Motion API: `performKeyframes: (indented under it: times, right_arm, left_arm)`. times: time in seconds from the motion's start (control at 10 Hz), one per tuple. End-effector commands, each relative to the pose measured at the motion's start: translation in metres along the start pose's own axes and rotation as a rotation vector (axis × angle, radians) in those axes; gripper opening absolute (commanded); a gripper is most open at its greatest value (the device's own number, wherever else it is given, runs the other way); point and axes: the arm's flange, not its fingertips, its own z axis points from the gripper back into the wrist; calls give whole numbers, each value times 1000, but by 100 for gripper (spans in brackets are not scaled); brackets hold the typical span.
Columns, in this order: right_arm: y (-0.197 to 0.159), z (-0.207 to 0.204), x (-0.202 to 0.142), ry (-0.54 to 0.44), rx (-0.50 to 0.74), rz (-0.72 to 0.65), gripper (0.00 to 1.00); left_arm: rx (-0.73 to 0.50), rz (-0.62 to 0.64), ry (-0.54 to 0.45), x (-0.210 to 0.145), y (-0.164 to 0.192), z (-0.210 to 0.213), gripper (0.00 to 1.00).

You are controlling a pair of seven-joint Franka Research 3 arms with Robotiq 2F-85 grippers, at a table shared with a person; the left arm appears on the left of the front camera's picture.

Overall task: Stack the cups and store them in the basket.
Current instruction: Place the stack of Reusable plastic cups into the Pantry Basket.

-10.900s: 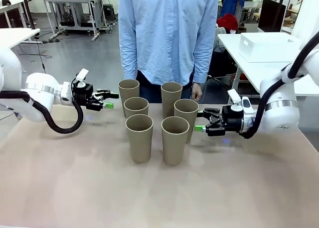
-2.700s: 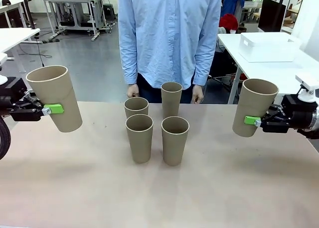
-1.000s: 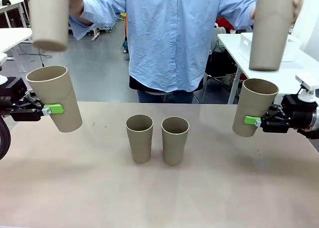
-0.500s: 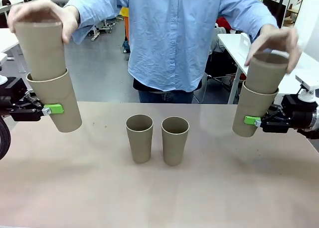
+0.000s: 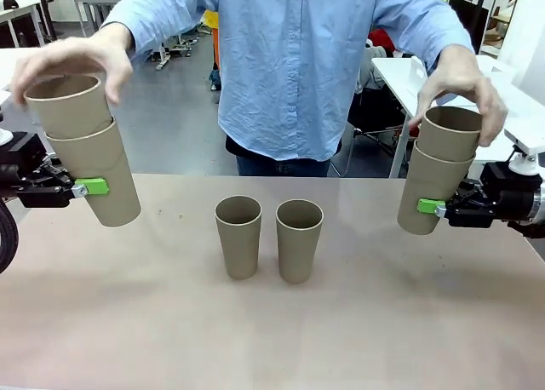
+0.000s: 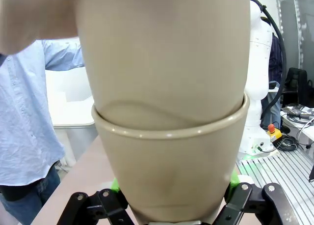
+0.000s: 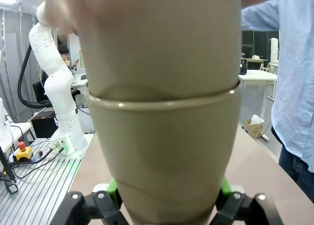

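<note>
My left gripper (image 5: 85, 188) is shut on a tan cup (image 5: 104, 179) held tilted above the table's left edge. A second cup (image 5: 70, 106) sits nested in it, with the person's hand (image 5: 72, 60) on its rim. In the left wrist view the held cup (image 6: 171, 171) stands between the green pads with the nested cup (image 6: 164, 53) above. My right gripper (image 5: 433, 207) is shut on another cup (image 5: 430, 190), and a nested cup (image 5: 450, 133) rests in it under the person's other hand (image 5: 464, 79). Both show in the right wrist view (image 7: 164, 151). Two cups (image 5: 238, 235) (image 5: 299, 239) stand upright mid-table. The basket is out of view.
The person (image 5: 298, 66) stands at the far edge of the tan table (image 5: 272, 330), arms spread to both sides. A white table with a white tray (image 5: 443, 77) stands behind on the right.
The person has pushed the two cups farther down into the cups that I hold, so they sit deeper. Both grippers have risen with cups, and the two mid-table cups have stayed still.
</note>
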Motion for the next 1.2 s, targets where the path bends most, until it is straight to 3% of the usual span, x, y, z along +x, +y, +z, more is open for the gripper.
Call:
performKeyframes:
  times: [0.0, 1.1]
  right_arm:
    - [0, 0, 2, 0, -3, 12, 84]
    - [0, 0, 2, 0, -3, 12, 84]
  left_arm:
    - [-4, -7, -4, 4, -3, 2, 85]
    - [-4, -7, -4, 4, -3, 2, 85]
